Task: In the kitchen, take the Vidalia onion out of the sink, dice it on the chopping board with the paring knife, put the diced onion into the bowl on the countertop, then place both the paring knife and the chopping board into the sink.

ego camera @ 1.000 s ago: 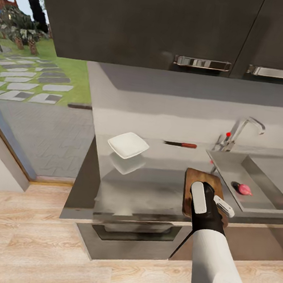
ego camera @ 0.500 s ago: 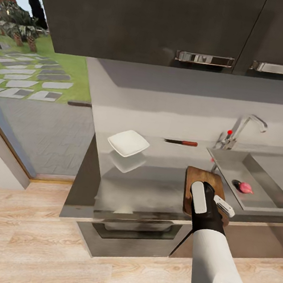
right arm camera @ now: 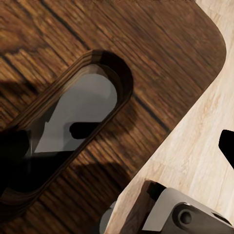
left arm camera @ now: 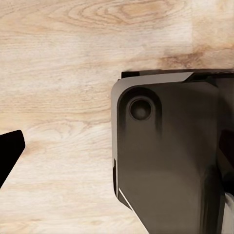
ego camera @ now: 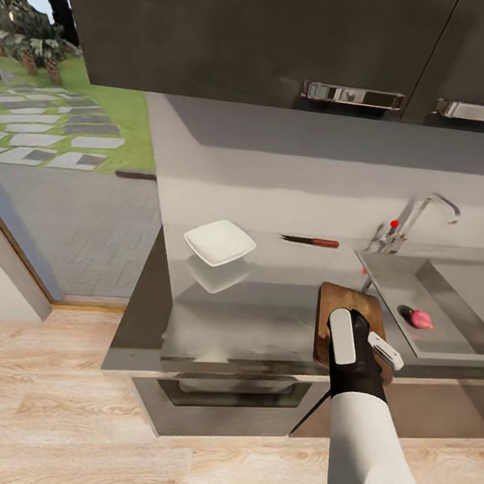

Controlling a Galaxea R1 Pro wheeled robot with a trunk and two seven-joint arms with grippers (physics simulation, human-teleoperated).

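The small pinkish-red round Vidalia onion [ego camera: 420,319] lies in the rectangular matte grey metal sink [ego camera: 443,343], on the basin floor beside a dark drain hole, at the right of the head view. Behind the basin's far left corner stands a bent chrome tap [ego camera: 418,218] with a red knob.

Just left of the sink, the rectangular brown wooden chopping board [ego camera: 347,303] lies flat on the long smooth grey countertop [ego camera: 264,307], its near end reaching the counter's front edge. The right arm, white-sleeved with a black wrist, reaches up from the lower right, and the right gripper [ego camera: 352,342] sits over the near end of the board. In the right wrist view the board's oval handle slot [right arm camera: 73,126] is close below the camera, with the rounded corner of the board and pale wood floor [right arm camera: 195,146] beyond it. Whether the right jaws are spread or clenched cannot be told from these pictures.

Farther back on the counter, near the wall, the slim paring knife [ego camera: 310,241] with dark blade and red handle lies flat, blade pointing left. To its left and nearer, the shallow white squarish bowl [ego camera: 219,243] sits well apart from the board.

Glossy dark wall cabinets [ego camera: 248,35] with chrome handles hang above.

The left wrist view shows pale wood floor and a dark grey robot part; the left jaws' state cannot be told.
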